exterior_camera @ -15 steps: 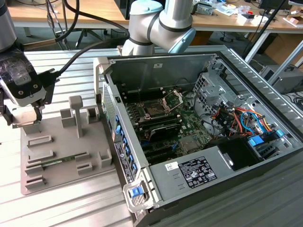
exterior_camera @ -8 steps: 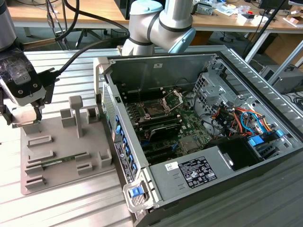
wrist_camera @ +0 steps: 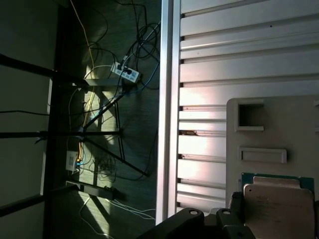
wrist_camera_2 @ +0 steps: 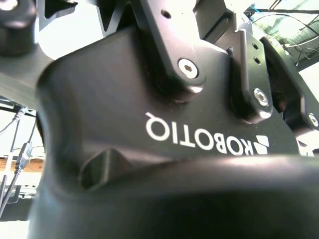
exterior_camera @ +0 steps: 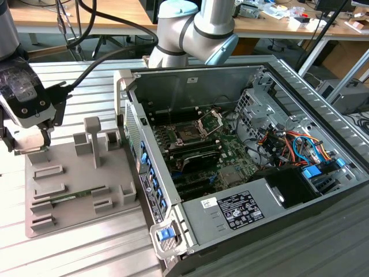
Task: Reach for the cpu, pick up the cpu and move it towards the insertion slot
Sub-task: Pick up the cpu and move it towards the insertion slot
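The cpu, a silvery square chip with a thin teal-green rim, lies in a recess of the grey fixture plate in the first wrist view. One dark finger stands right beside its edge. In the exterior view my gripper hangs low over the back corner of that plate at the exterior view's left, its fingers apart around a pale block. The insertion slot is the dark square socket on the green board inside the case, with its metal bracket hinged up.
The open computer case takes up the exterior view's right, its side wall next to the plate. Grey posts rise from the plate, and a green memory stick lies in one of its grooves. The slatted aluminium table ends beside the plate.
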`<state>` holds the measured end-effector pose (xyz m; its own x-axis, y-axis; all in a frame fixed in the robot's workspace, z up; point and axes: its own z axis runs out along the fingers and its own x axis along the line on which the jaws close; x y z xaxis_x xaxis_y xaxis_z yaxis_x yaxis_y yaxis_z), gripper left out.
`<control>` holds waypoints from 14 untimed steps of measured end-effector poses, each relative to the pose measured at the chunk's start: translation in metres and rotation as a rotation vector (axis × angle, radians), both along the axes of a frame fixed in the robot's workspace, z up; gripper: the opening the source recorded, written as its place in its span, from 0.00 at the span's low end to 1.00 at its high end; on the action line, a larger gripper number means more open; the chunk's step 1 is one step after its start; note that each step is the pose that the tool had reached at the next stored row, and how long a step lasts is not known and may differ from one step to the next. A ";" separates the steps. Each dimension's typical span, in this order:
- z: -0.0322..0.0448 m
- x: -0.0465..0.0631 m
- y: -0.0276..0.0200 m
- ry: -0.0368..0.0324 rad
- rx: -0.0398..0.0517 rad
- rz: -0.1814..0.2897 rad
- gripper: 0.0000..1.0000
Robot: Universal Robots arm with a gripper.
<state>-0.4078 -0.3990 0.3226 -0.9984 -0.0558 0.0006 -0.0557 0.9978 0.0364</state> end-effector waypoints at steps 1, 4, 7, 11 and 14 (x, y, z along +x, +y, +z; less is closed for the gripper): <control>0.0002 0.000 0.0000 0.0000 0.0001 0.000 0.55; 0.0008 0.000 0.0000 -0.0001 0.0001 0.000 0.55; 0.0018 0.000 0.0000 0.0000 0.0001 0.000 0.55; 0.0040 0.000 0.0000 0.0000 0.0000 0.000 0.55; 0.0054 0.000 0.0000 -0.0001 0.0001 0.000 0.55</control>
<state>-0.4078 -0.3990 0.3280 -0.9984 -0.0558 0.0005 -0.0557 0.9978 0.0365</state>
